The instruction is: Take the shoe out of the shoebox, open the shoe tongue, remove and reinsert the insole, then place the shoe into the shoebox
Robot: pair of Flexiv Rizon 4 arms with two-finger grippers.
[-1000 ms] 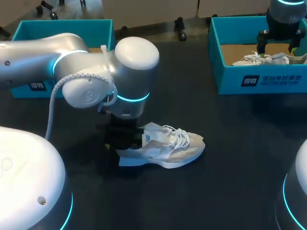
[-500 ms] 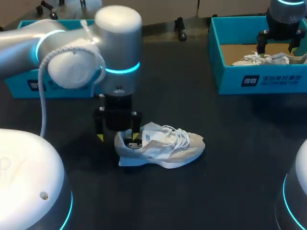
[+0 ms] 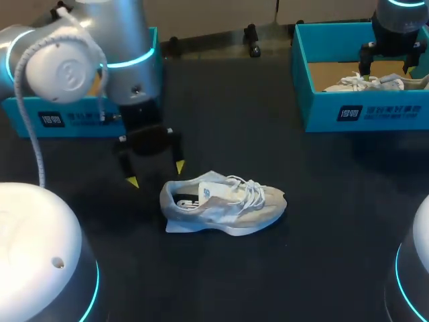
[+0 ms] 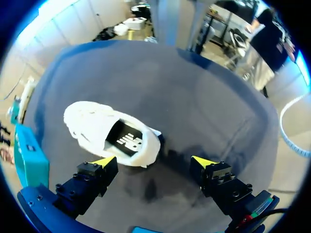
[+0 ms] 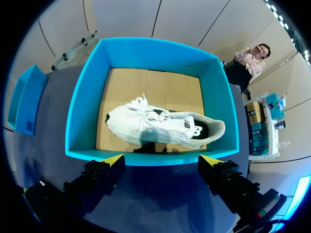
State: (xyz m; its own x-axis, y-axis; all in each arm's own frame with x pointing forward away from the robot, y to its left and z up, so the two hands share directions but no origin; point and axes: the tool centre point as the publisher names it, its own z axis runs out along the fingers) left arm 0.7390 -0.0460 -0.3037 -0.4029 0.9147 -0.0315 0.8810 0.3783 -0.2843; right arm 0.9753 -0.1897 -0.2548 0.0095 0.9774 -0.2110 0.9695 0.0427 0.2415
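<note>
So nearest to the robot, a white sneaker [image 3: 224, 204] sits on the dark table [image 3: 268, 275], about mid-table, toe pointing right and heel left. Its tongue is pulled up, and the dark insole [image 4: 125, 140] shows down in the opening. The left arm [image 3: 100, 54] has its jaws spread wide with nothing in them, hanging over the table just left of the heel and a touch farther back, not touching the shoe. Far left there's a teal shoebox [image 3: 64, 119]. Far right is another teal shoebox [image 3: 362, 113] with a second white sneaker [image 5: 163, 124] lying on its cardboard floor. The right arm [image 3: 401, 20] hangs over that box, jaws also wide apart and empty.
</note>
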